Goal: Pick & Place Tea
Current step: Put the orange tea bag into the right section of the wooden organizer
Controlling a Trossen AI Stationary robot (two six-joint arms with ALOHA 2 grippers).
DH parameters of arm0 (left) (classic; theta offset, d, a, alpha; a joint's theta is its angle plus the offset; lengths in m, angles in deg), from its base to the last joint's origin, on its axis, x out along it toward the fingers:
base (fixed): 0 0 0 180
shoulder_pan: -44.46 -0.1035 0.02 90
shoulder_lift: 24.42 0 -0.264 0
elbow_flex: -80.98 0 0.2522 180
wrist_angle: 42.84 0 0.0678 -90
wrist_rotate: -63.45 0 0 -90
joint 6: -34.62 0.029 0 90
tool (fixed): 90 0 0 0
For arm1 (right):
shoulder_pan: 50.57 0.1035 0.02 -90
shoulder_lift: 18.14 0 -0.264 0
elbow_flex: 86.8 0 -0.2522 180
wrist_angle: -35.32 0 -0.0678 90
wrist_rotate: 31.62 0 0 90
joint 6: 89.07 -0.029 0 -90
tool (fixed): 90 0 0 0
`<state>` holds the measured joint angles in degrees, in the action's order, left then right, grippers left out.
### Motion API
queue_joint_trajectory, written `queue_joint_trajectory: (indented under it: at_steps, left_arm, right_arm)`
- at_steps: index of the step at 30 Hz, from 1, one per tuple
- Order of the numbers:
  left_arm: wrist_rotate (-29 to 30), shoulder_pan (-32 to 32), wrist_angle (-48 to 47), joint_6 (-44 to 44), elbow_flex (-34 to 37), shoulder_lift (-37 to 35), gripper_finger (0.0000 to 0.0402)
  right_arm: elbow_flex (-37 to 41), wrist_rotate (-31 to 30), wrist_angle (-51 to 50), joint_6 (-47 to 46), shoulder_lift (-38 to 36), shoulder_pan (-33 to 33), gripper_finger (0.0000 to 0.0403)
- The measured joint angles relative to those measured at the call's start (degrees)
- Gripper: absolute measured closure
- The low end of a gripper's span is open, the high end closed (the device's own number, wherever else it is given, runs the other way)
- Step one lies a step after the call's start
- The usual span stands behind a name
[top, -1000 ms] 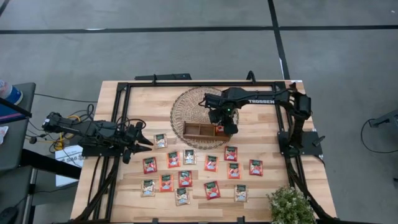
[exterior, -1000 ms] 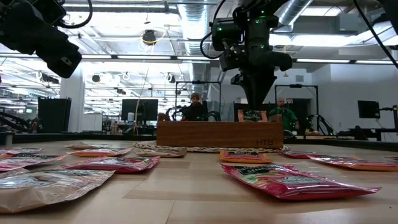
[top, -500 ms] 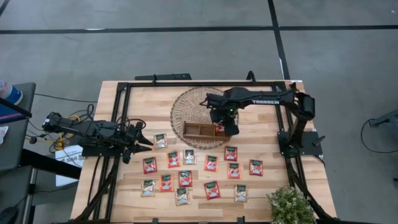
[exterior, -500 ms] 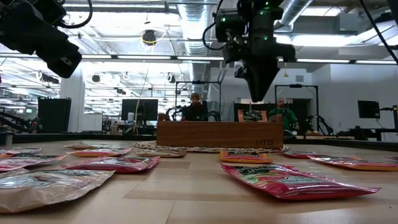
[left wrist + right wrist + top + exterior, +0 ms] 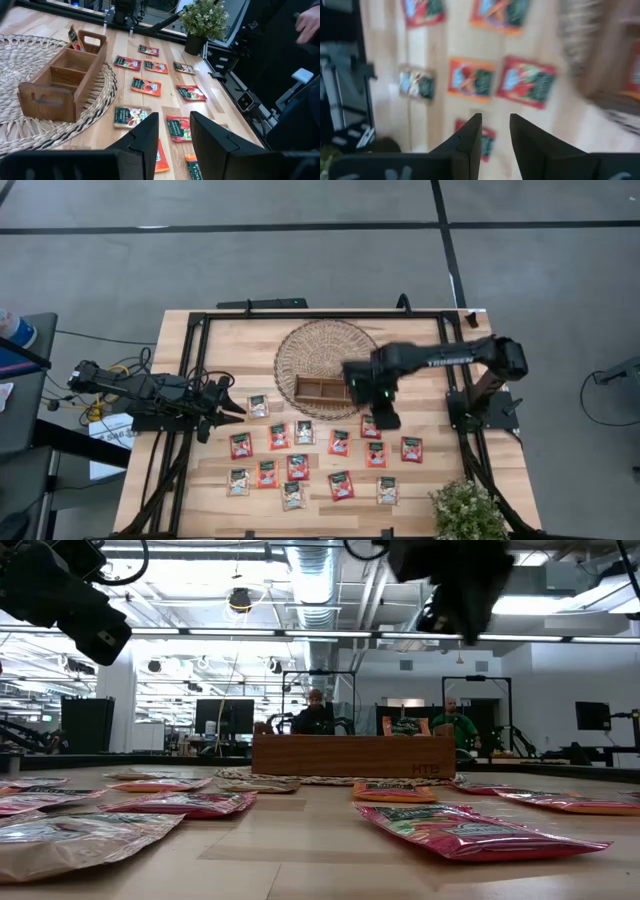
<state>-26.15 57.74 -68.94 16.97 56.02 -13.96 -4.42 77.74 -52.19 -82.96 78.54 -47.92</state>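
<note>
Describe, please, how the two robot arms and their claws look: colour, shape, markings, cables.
Both arms are black with jointed tube segments. The right arm carries a white TROSSEN marking and a small green light near its wrist. The left arm has black and yellow cables near its base. The left claw has two flat dark fingers.

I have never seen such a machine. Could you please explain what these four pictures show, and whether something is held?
Two dark robot arms work at a wooden table. One picture looks straight down, one looks level across the table top, and two come from cameras on the arms' wrists. The left gripper waits at the table's left side. The right gripper is above the tea sachets lying flat on the table. On a woven mat stands a wooden tray with one sachet upright in an end compartment. Both pairs of jaws are slightly apart and hold nothing.
</note>
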Motion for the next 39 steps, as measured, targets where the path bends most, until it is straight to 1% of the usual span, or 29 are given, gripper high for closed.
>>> queue_joint_trajectory:
  at_steps: [4, 8, 14, 17, 20, 24, 27, 29, 34, 39]
  left_arm:
    - [-1.48, -0.02, 0.00, -0.04, 0.00, 0.00, 0.0298]
    - [-2.14, 0.00, 0.00, 0.01, 0.00, 0.00, 0.0298]
    - [-2.33, -0.02, 0.00, 0.00, 0.00, 0.00, 0.0298]
    - [-2.35, -0.01, 0.00, 0.02, 0.00, 0.00, 0.0298]
    - [-2.35, 0.00, 0.00, 0.02, 0.00, 0.00, 0.0298]
    - [-2.37, 0.00, 0.00, 0.00, 0.00, 0.00, 0.0298]
    - [-3.20, -0.02, 0.00, 0.02, 0.00, 0.00, 0.0298]
    - [-4.21, -0.02, 0.00, 0.02, 0.00, 0.00, 0.0298]
    - [-6.51, -0.02, -0.02, 0.02, 0.00, 0.00, 0.0298]
    - [-6.73, -0.01, -0.02, 0.22, 0.00, 0.00, 0.0298]
  right_arm:
    - [5.00, -0.14, 1.87, -3.64, 0.09, 6.22, 0.0311]
    - [9.98, -1.49, 4.46, -8.36, 0.11, 10.14, 0.0311]
    - [16.31, -1.88, 13.07, -16.14, 0.13, 12.93, 0.0310]
    - [18.19, -4.01, 15.77, -18.63, 0.13, 13.27, 0.0297]
    - [18.76, -6.36, 17.07, -21.19, 0.13, 12.97, 0.0270]
    - [18.76, -7.84, 19.68, -25.14, 0.13, 13.02, 0.0219]
    - [18.76, -8.48, 21.56, -28.53, 0.13, 14.04, 0.0187]
    - [18.76, -10.33, 23.04, -30.76, 0.13, 15.23, 0.0173]
    - [18.73, -14.84, 23.51, -36.18, 0.13, 17.31, 0.0166]
    - [18.84, -15.75, 23.73, -39.24, 0.13, 17.52, 0.0176]
